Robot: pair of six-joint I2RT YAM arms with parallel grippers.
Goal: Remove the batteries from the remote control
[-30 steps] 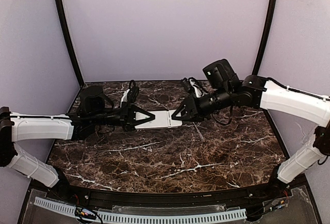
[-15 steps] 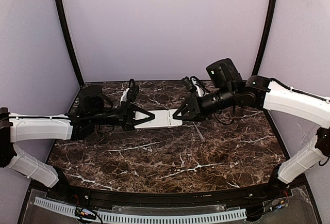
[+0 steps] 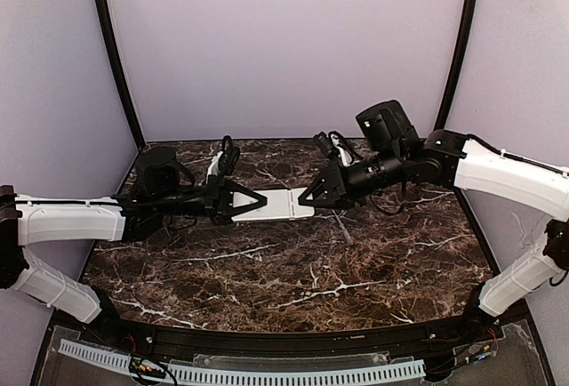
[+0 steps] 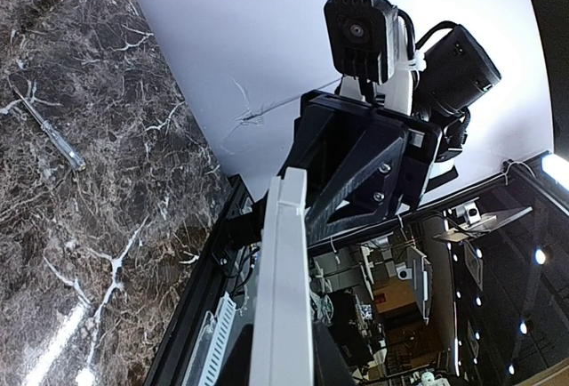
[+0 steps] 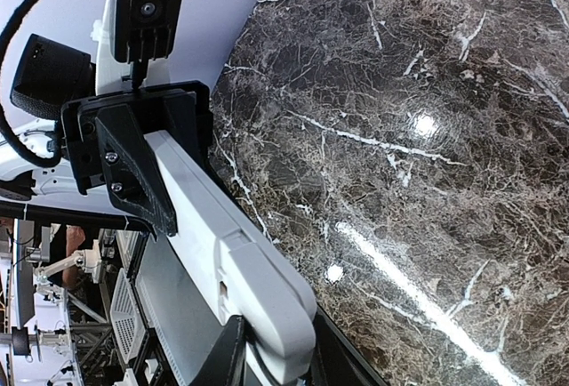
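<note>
The remote control point(image 3: 277, 205), a slim white bar, is held level well above the dark marble table point(image 3: 293, 279), between both grippers. My left gripper point(image 3: 252, 202) is shut on its left end. My right gripper point(image 3: 309, 197) is shut on its right end. In the left wrist view the remote point(image 4: 283, 297) runs edge-on away from the camera to the right gripper point(image 4: 356, 172). In the right wrist view the remote point(image 5: 222, 235) runs from my right fingers point(image 5: 224, 355) to the left gripper point(image 5: 142, 172). No batteries show.
A thin screwdriver point(image 4: 49, 132) lies on the table, faint in the top view point(image 3: 342, 229), right of the remote. Small white and black cameras are mounted on the grippers. Lilac walls enclose the table.
My right arm has shifted slightly up and to the right. The remote stays held between both grippers, and the left arm has barely moved.
</note>
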